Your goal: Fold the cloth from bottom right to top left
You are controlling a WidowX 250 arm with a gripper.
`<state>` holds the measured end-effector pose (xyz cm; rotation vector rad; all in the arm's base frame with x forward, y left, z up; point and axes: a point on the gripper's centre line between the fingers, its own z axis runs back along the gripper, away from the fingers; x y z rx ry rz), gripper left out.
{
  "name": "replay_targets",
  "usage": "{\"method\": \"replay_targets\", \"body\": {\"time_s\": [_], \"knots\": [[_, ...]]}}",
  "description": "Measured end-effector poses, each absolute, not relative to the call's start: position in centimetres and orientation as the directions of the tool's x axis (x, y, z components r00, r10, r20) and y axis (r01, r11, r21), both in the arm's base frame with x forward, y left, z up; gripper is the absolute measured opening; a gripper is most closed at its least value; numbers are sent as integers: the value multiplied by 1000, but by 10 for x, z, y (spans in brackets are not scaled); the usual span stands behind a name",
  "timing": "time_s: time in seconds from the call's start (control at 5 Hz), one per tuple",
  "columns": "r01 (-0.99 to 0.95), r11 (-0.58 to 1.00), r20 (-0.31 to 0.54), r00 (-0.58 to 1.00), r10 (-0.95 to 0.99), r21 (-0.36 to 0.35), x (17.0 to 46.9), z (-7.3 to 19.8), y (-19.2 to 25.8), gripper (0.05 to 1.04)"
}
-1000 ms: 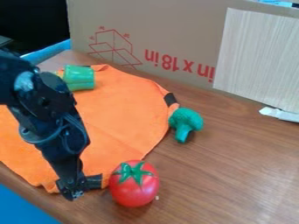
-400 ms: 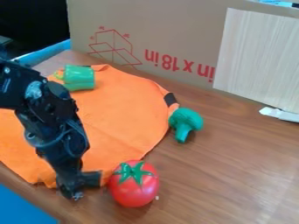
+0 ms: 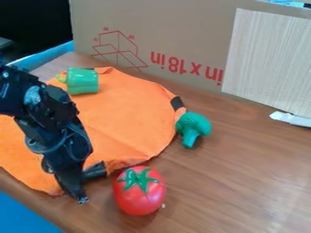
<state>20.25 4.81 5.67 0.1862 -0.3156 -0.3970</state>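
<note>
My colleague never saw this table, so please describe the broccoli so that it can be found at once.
In front of the cardboard box lies an orange cloth. At its right edge, near a black patch, is the broccoli, with bumpy head and short stalk. The pepper, also green, is smooth.

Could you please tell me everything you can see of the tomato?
The tomato is red, rounded and shiny, with green star-shaped leaves on top; it looks like a plastic toy. It sits leaves up on the brown wooden table, close to the edge of the orange cloth; whether they touch, I cannot tell. The gripper is beside it, not holding it.
</note>
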Motion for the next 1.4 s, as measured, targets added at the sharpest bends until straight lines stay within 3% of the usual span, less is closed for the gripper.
{"method": "replay_targets", "body": {"time_s": [0.2,0.8,1.4], "knots": [[342,918,264,884,-386,199,201,58,46,66],[234,968,261,933,-249,87,246,116,68,55],[165,980,224,957,-186,108,282,117,117,55]]}}
